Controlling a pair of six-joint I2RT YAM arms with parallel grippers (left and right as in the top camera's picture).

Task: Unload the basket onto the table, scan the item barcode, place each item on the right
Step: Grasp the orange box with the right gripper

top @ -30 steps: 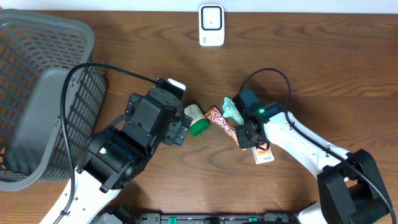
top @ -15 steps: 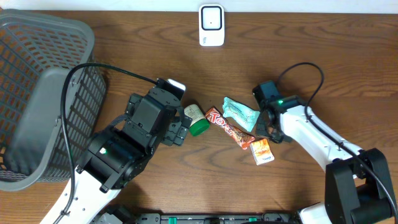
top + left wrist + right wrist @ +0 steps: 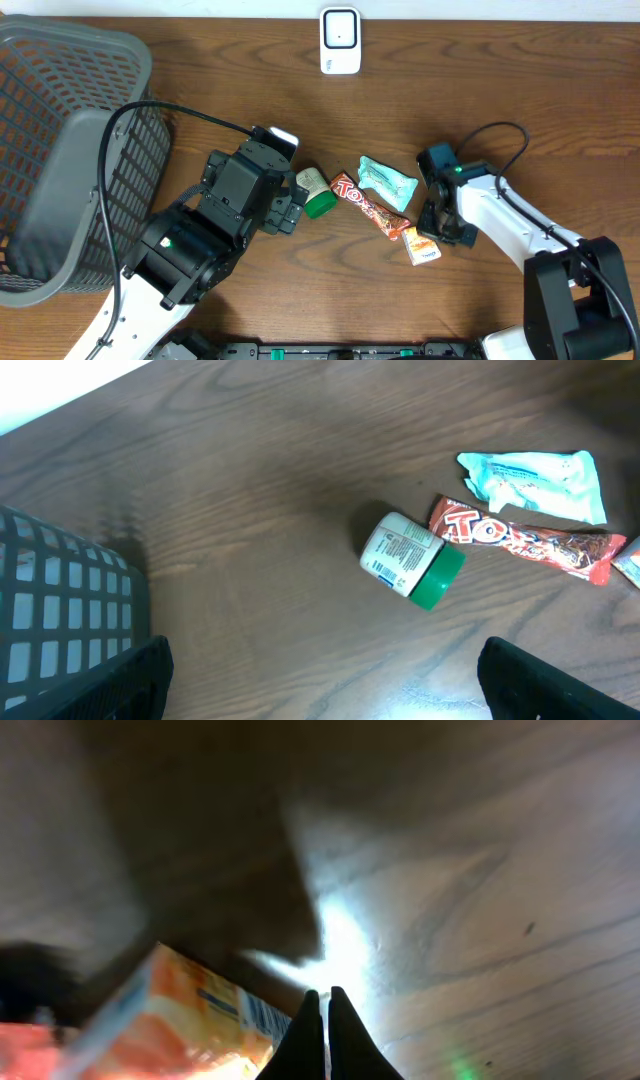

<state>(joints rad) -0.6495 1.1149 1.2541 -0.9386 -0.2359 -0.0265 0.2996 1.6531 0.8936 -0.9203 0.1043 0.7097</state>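
Tabletop (image 3: 480,900): only right wrist view shows barcode (image 3: 262,1014) on box (image 3: 175,1020), beside closed right pincer (image 3: 321,1005).

Three views: one straight down from above, two riding the wrists.

The overhead camera looks straight down on the table (image 3: 200,80) from far enough to take in both arms, which enter from the bottom edge. The left wrist camera sits high behind the left gripper (image 3: 320,690), facing forward and down; ahead of that claw lie the bottle (image 3: 411,560), candy bar (image 3: 525,540) and teal packet (image 3: 535,482), with the basket (image 3: 60,610) to its left (all four also show from overhead). The right wrist camera hangs very near the wood behind the right gripper (image 3: 322,1030), the blurred orange box (image 3: 180,1020) just left of the claw; the overhead view shares that box too.
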